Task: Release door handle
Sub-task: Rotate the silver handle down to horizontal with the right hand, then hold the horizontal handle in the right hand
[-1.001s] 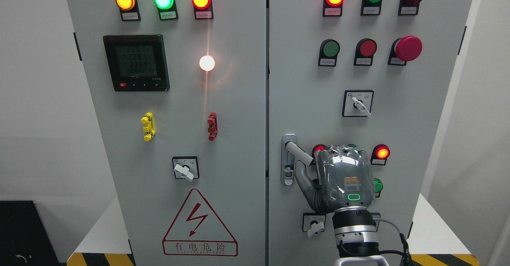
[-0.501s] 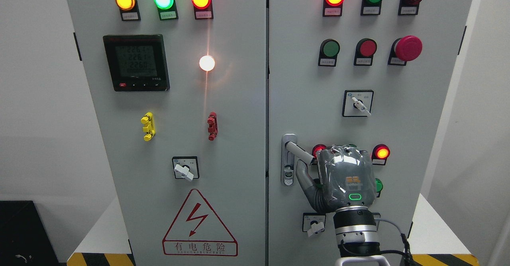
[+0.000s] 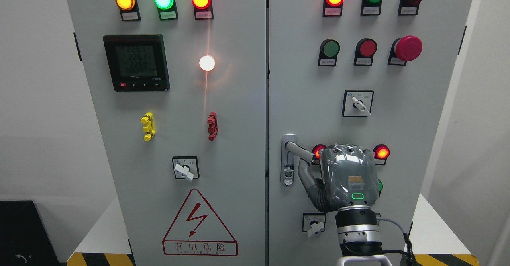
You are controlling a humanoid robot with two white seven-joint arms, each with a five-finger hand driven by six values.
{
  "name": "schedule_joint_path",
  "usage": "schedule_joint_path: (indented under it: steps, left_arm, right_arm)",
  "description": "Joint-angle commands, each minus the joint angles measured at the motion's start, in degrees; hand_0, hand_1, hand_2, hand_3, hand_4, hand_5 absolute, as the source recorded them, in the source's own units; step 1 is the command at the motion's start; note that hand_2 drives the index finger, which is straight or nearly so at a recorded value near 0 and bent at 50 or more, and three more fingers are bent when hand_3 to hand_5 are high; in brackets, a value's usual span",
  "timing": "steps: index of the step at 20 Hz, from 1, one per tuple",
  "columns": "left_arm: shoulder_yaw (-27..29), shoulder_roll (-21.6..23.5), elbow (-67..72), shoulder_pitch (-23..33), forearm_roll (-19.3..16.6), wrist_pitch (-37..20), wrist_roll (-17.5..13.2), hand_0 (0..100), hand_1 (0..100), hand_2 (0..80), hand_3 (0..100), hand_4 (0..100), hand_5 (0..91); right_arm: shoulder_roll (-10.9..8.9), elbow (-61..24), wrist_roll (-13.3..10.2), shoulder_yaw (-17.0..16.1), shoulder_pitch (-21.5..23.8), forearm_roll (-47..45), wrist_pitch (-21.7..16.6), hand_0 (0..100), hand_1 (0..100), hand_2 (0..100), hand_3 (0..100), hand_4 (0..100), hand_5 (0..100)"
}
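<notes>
Right hand (image 3: 347, 178) is up at the door handle (image 3: 299, 149) on the right cabinet door (image 3: 303, 98), back of the hand facing the camera. The lever sticks out from its plate low on the door's left edge, angled down-right into the hand. Fingers are hidden behind the palm, so I can't tell whether they grip it. Thumb (image 3: 306, 178) sits below the lever, its tip against it.

The digital meter (image 3: 136, 62) on the left cabinet door shows three rows of digits, roughly 226.1, 226.1 and 226.0, though the figures are faint. Below, a red triangular warning sign (image 3: 199, 225) with a lightning bolt carries the characters 有电危险. The small label plates under the indicator lamps are too small to read.
</notes>
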Motion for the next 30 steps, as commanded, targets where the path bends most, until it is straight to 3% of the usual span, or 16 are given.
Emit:
schedule_joint_path:
  steps: [1, 30]
  left_arm:
    - [0.0, 0.0, 0.0, 1.14, 0.0, 0.01, -0.03, 12, 56, 0.0, 0, 0, 0.0]
    - [-0.09, 0.0, 0.0, 1.14, 0.0, 0.01, -0.03, 12, 56, 0.0, 0, 0, 0.0]
  right_arm:
    - [-0.04, -0.02, -0.06, -0.37, -0.01, 0.0, -0.02, 61, 33, 100, 100, 100, 100]
    - [0.05, -0.02, -0.06, -0.55, -0.8, 0.0, -0.02, 62, 32, 100, 100, 100, 100]
